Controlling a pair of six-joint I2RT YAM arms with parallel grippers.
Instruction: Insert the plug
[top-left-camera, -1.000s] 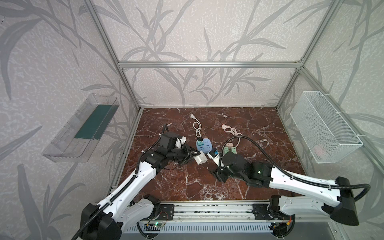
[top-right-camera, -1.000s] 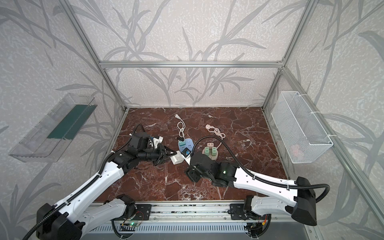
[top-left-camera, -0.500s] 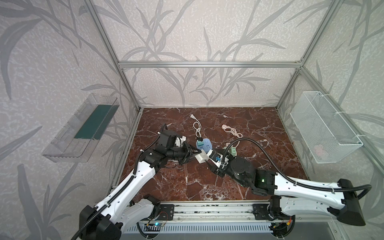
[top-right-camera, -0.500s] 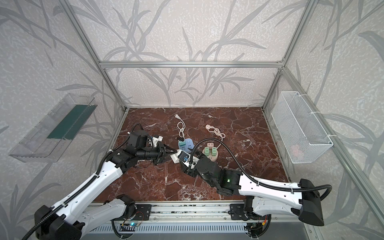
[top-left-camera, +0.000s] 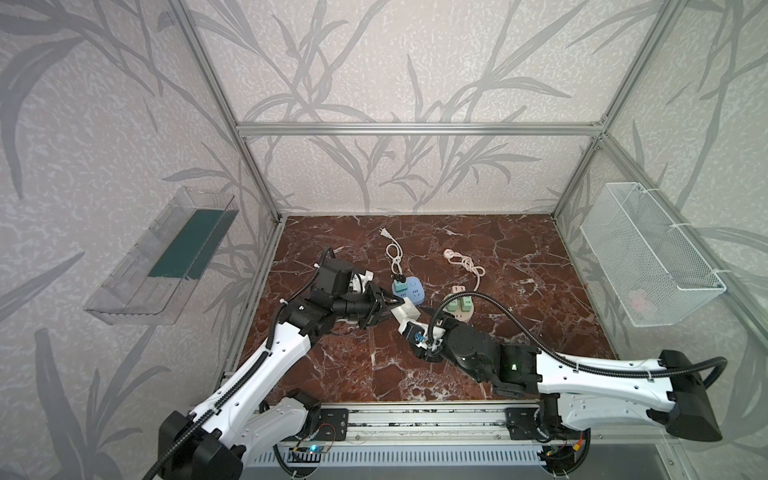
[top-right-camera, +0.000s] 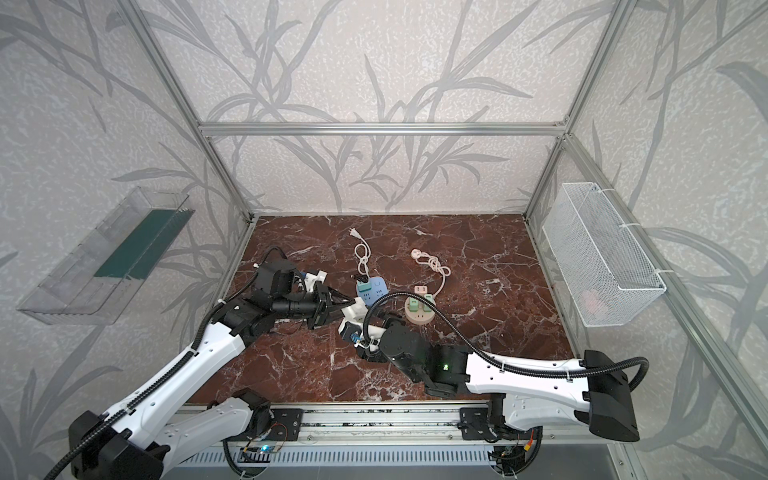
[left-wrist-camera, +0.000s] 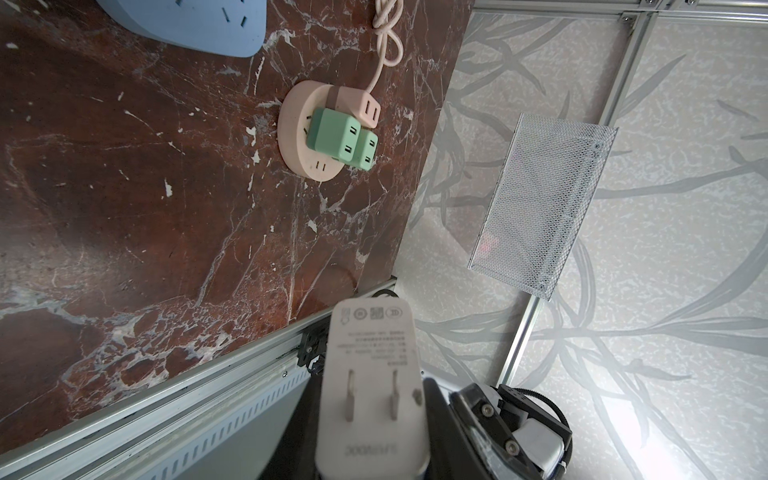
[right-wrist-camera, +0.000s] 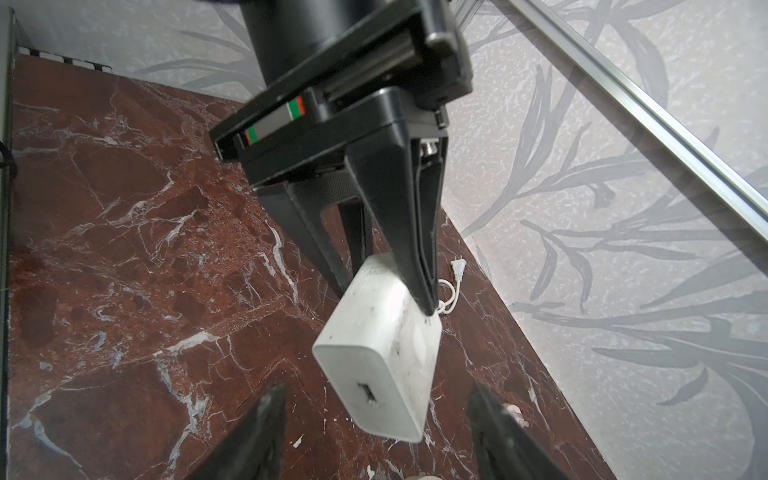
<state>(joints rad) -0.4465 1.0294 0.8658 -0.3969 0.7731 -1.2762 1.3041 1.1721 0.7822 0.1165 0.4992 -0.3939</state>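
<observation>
A white plug (top-left-camera: 405, 311) with two flat prongs (left-wrist-camera: 370, 390) hangs in the air over the marble floor. My left gripper (top-left-camera: 388, 309) is shut on its prong end, with a dark finger (left-wrist-camera: 436, 415) on each side. In the right wrist view the plug (right-wrist-camera: 378, 353) points its USB end at me. My right gripper (right-wrist-camera: 376, 432) is open, its fingers (right-wrist-camera: 257, 436) wide apart on either side of that end and not touching it. In both top views the right gripper (top-right-camera: 353, 330) sits just in front of the plug (top-right-camera: 355, 311).
A blue power strip (top-left-camera: 409, 289) with a white cord lies just behind the grippers. A round pink socket (top-left-camera: 459, 318) carrying green adapters (left-wrist-camera: 336, 139) lies to its right. A wire basket (top-left-camera: 648, 257) hangs on the right wall and a clear tray (top-left-camera: 166, 257) on the left.
My left gripper has kept hold of the plug in the air and barely moved. My right arm has risen and swung in until its open fingers flank the plug's free end.
</observation>
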